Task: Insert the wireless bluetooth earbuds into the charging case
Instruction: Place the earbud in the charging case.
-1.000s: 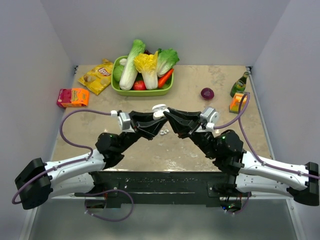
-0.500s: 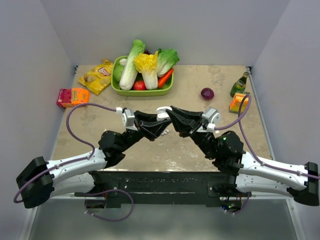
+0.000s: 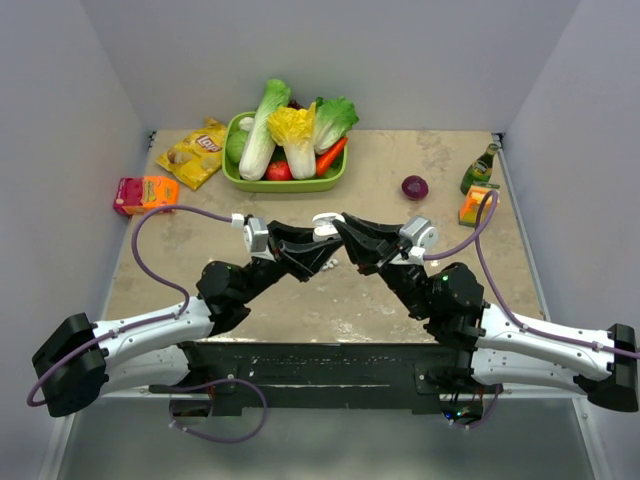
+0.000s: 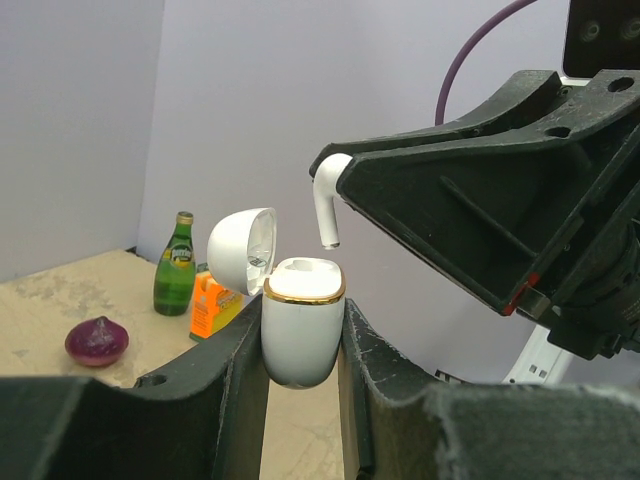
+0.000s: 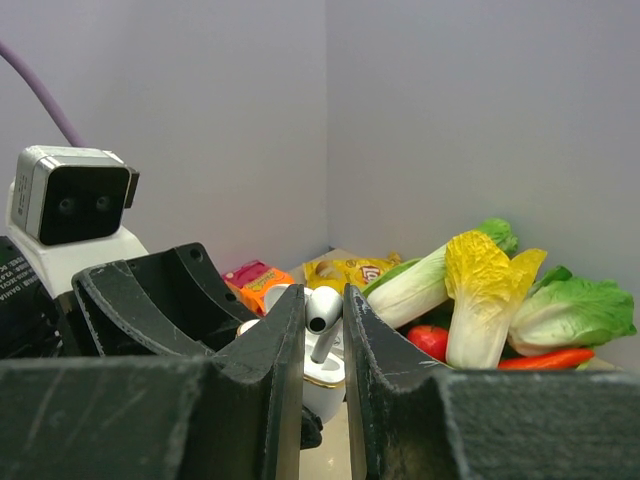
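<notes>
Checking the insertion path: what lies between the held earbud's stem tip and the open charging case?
Nothing: in the left wrist view, only bare air separates the earbud from the charging case mouth below.

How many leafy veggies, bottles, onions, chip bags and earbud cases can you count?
leafy veggies: 3
bottle: 1
onion: 1
chip bag: 1
charging case: 1
Total: 7

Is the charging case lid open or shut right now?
Open. The lid stands hinged back from the charging case, leaving its gold-rimmed top exposed.
</notes>
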Action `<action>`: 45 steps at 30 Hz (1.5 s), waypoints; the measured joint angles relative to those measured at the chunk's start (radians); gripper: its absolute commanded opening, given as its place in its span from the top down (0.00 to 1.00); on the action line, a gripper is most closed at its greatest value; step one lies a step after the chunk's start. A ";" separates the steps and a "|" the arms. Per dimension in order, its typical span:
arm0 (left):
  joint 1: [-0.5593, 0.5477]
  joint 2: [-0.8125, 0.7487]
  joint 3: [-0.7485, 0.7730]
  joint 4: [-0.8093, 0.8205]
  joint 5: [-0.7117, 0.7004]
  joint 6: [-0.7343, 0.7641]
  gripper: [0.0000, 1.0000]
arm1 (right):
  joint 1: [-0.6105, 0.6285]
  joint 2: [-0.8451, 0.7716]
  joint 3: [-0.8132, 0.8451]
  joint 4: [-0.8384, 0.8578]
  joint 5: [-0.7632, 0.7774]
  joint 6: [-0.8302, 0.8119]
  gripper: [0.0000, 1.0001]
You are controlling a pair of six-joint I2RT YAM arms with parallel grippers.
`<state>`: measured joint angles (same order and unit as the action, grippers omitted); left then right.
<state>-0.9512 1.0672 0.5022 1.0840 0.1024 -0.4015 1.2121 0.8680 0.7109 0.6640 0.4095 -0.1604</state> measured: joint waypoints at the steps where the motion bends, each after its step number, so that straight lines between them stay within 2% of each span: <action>1: 0.000 0.000 0.000 0.000 0.000 0.000 1.00 | 0.000 0.000 0.000 -0.002 0.000 0.000 1.00; 45: 0.002 -0.009 0.000 -0.002 0.017 0.000 1.00 | 0.001 -0.024 -0.023 -0.042 0.018 0.023 1.00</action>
<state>-0.9493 1.0580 0.5022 1.0824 0.1192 -0.4011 1.2129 0.8436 0.6876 0.6224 0.4274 -0.1379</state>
